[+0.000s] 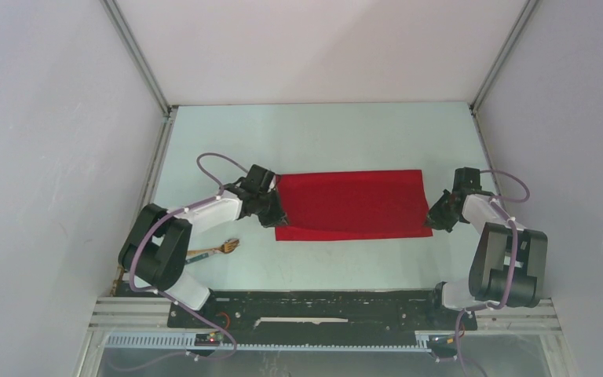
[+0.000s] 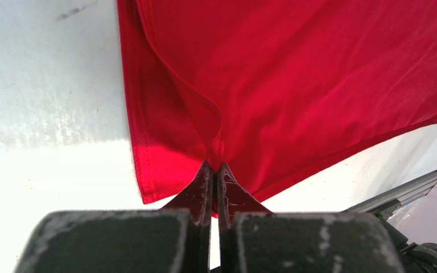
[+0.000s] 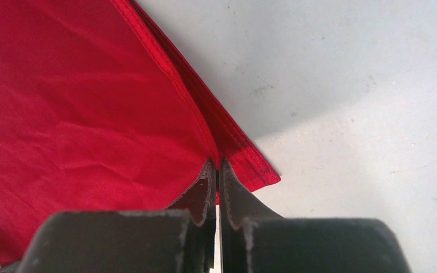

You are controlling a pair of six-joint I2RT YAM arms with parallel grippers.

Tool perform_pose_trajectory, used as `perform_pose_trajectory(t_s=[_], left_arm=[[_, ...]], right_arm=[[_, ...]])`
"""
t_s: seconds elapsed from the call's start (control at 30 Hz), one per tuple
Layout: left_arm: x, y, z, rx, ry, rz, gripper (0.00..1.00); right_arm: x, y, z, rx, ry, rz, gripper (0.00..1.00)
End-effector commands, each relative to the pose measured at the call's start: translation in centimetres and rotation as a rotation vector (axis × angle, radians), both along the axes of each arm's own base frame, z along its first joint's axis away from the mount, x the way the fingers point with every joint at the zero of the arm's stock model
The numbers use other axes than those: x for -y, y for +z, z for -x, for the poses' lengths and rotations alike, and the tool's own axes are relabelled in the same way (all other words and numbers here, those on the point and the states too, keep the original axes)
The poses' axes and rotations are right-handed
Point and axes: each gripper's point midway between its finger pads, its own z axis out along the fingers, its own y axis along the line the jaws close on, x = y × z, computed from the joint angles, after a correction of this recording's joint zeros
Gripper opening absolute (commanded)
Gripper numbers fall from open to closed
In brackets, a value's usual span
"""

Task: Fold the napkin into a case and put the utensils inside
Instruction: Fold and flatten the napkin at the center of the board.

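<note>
Top view: we see the napkin folded into a wide strip mid-table. The left gripper is clenched on its left edge, the right gripper on its right edge. The fork lies near-left, apart. Pale table, white walls.
Left wrist: fingertips pinch the cloth's top layer.
Right wrist: same, beside a corner.

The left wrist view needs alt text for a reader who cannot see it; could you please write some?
The left pincer is shut on the edge of a red napkin, puckering the cloth at its tips. The napkin fills the upper right, a lower layer showing at left over the pale table.
</note>
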Motion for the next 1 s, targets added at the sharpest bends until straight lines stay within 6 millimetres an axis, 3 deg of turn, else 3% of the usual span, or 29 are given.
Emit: perform_pose_trajectory(t_s=[0.0,0.43,0.53,0.73,0.97], left_arm=[[-0.1,-0.3,1.0,-0.013,0.007,-0.004,0.02],[-0.1,-1.5,2.2,-0.045,-0.008,-0.024,0.05],[-0.1,-1.7,2.3,-0.051,-0.013,-0.028,0.08],[-0.4,-1.8,2.6,-0.048,-0.02,-0.035,0.22],[-0.7,-2.0,2.9,-0.052,-0.019,-0.049,0.22]], right_arm=[[0.5,0.1,0.2,-0.001,-0.029,0.012,0.0],[0.6,-0.2,0.4,-0.004,-0.034,0.017,0.0],[0.4,-0.1,0.4,0.006,-0.03,0.011,0.0],[0.2,-0.3,0.5,0.001,-0.023,-0.001,0.06],[0.3,-0.3,0.6,0.005,-0.02,0.008,0.09]])
